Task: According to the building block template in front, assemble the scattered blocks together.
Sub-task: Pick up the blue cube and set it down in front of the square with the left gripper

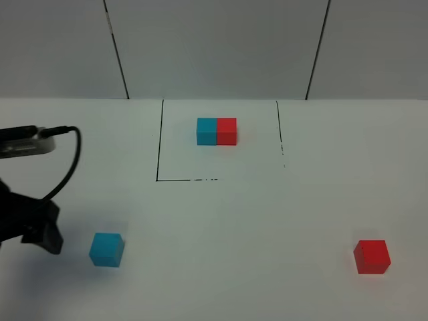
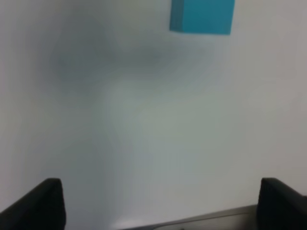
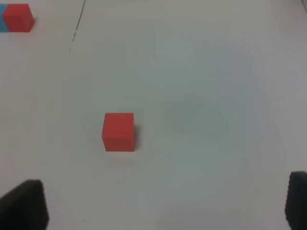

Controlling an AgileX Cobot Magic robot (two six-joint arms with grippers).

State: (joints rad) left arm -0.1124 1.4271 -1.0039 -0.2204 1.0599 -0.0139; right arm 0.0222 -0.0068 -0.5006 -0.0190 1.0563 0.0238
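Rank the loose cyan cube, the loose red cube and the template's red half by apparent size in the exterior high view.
1. Loose red cube and loose cyan cube: alike, no ranking.
2. Template's red half: smallest-looking, but it sits farther from the camera, so true size is unsure.

white table point(image 1: 267, 221) right across the view, plain and matte. at the far middle a thin black outline point(image 1: 159, 140) marks a box, with a line down each side and a near line that fades out partway. inside it, toward the back, sits the template pair point(image 1: 217, 131), cyan half on the left touching the red half on the right. front left, a lone cyan cube point(image 1: 107, 249) rests flat. well apart, front right, a lone red cube point(image 1: 372, 257) sits flat too.
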